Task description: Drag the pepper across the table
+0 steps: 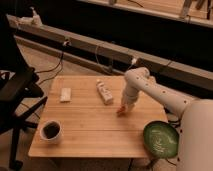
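**Inspector:** Where is the pepper?

**Assistant:** The pepper (120, 110) is at the gripper's lower end, right of the middle of the table (90, 135) top. Only a small orange-red tip shows, poking out to the left below the arm's end.

**Inspector:** And the tool?

**Assistant:** The gripper (125, 106) is down at the tabletop, directly over the pepper and pointing downward. It is in contact with the pepper or very close above it; I cannot tell which, nor whether it has hold of it. How far it is spread cannot be told.

**Inspector:** The arm?

**Assistant:** The white arm (150, 87) reaches in from the right, bends at an elbow above the table's far right side and drops to the gripper.

**Inspector:** Neighbouring items?

**Assistant:** A white bottle (104, 92) lies on its side just left of the gripper, apart from it. A pale rectangular block (65, 94) sits well to the left. A white cup (51, 131) with dark contents stands near the front left corner. A green bowl (161, 139) sits at the front right edge. A black chair (17, 95) stands left of the table.
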Action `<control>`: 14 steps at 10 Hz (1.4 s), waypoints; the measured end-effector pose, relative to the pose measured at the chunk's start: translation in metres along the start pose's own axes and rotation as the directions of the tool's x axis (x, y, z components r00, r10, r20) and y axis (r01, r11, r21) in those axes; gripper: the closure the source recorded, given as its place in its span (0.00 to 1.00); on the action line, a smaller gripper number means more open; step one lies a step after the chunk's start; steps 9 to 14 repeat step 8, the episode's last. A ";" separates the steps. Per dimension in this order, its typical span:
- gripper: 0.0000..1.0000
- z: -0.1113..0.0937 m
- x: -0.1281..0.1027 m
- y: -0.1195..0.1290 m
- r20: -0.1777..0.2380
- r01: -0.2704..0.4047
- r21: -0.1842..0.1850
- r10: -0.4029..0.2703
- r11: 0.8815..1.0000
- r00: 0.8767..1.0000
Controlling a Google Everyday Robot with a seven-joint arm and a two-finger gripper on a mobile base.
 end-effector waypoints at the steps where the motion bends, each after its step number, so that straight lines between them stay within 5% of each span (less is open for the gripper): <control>1: 1.00 -0.002 0.006 0.002 -0.002 -0.024 0.002 0.024 1.000 1.000; 6: 1.00 -0.021 0.051 0.026 -0.015 -0.171 0.014 0.172 0.985 0.985; 8: 0.98 -0.023 0.078 0.053 -0.003 -0.299 0.029 0.299 0.954 0.954; 14: 0.98 -0.023 0.078 0.053 -0.003 -0.299 0.029 0.299 0.954 0.954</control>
